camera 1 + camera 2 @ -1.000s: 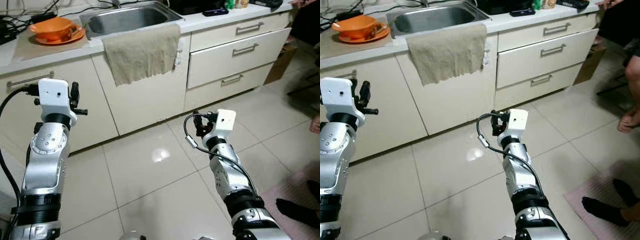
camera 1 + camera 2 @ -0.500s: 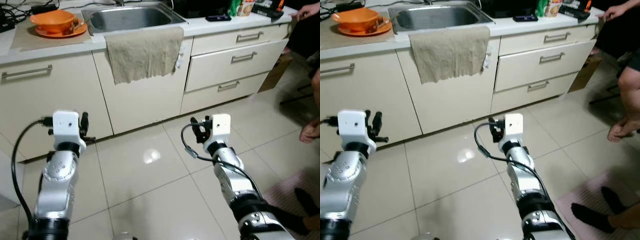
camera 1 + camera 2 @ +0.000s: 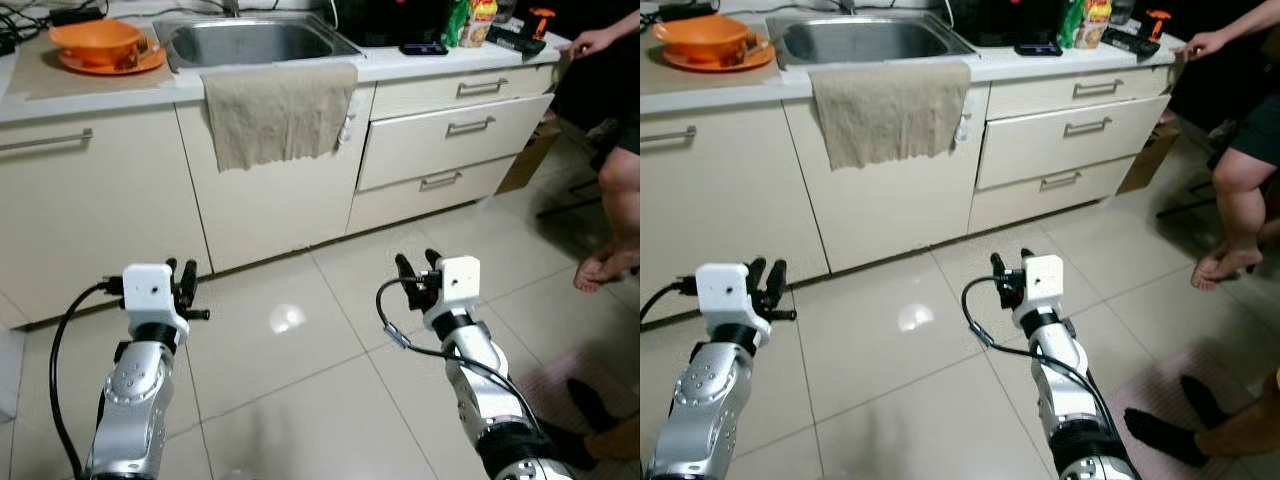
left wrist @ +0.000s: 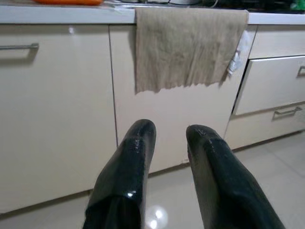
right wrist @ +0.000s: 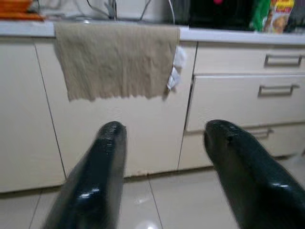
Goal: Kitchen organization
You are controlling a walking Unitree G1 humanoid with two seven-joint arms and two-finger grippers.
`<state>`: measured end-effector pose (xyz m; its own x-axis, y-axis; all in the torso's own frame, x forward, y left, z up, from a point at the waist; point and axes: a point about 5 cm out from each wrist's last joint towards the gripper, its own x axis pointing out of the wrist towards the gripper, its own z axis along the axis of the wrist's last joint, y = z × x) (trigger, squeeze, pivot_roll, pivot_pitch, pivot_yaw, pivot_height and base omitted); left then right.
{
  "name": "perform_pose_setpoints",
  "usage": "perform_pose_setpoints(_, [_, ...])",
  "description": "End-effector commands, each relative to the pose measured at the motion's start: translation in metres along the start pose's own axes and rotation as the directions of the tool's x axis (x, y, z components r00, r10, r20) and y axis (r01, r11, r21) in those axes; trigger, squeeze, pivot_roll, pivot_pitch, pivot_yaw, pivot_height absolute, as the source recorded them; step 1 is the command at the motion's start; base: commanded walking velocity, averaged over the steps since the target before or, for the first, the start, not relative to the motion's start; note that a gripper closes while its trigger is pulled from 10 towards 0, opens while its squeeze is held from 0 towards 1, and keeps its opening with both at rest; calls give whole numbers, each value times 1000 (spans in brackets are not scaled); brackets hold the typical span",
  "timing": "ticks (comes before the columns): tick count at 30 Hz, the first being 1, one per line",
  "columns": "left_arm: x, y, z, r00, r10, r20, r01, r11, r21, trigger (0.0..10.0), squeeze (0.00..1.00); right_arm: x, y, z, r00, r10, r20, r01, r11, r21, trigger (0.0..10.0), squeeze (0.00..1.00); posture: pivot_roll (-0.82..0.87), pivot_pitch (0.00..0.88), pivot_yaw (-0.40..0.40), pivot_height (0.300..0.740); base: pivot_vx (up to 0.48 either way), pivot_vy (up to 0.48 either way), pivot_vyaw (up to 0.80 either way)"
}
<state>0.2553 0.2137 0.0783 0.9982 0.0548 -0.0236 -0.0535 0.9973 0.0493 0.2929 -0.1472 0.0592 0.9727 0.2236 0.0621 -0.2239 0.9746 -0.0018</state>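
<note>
Draping over the counter edge in front of the steel sink (image 3: 250,40), a coarse beige towel (image 3: 278,112).

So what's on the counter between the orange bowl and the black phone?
The sink, with a beige towel hanging over the counter edge in front of it. Both eye views show that, between bowl and phone.

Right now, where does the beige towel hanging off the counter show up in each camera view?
Left eye view: beige towel hangs upper centre, over the cabinet front below the sink.
Right eye view: upper centre-left, under the same sink.
Left wrist view: top centre, above the left pincer.
Right wrist view: upper left of centre, above the right pincer.
Shared landmark: the white rag beside the towel's edge.
</note>
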Motion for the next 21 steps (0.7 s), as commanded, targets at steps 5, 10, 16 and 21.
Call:
perform_pose_setpoints(5, [-10,-5,10,996,-43,78,43,999,2,10000,1000,-3,-1,14,994,11,113,-18,998,66,10000,1000,19,41,-81,740,0,0,0])
perform_pose_setpoints(10, [2,-8,30,988,-53,147,51,999,17,10000,1000,7,-16,11,990,-139,38,132,981,141,10000,1000,11,48,-74,740,0,0,0])
perform_pose_setpoints(16, [21,-9,26,996,-64,57,64,998,-12,10000,1000,15,-37,9,963,-265,-45,269,944,190,10000,1000,-5,50,-65,740,0,0,0])
perform_pose_setpoints(21, [21,-33,36,935,-332,122,347,927,-140,10000,0,26,-16,28,997,42,66,-56,976,212,10000,365,-11,46,-65,740,0,0,0])
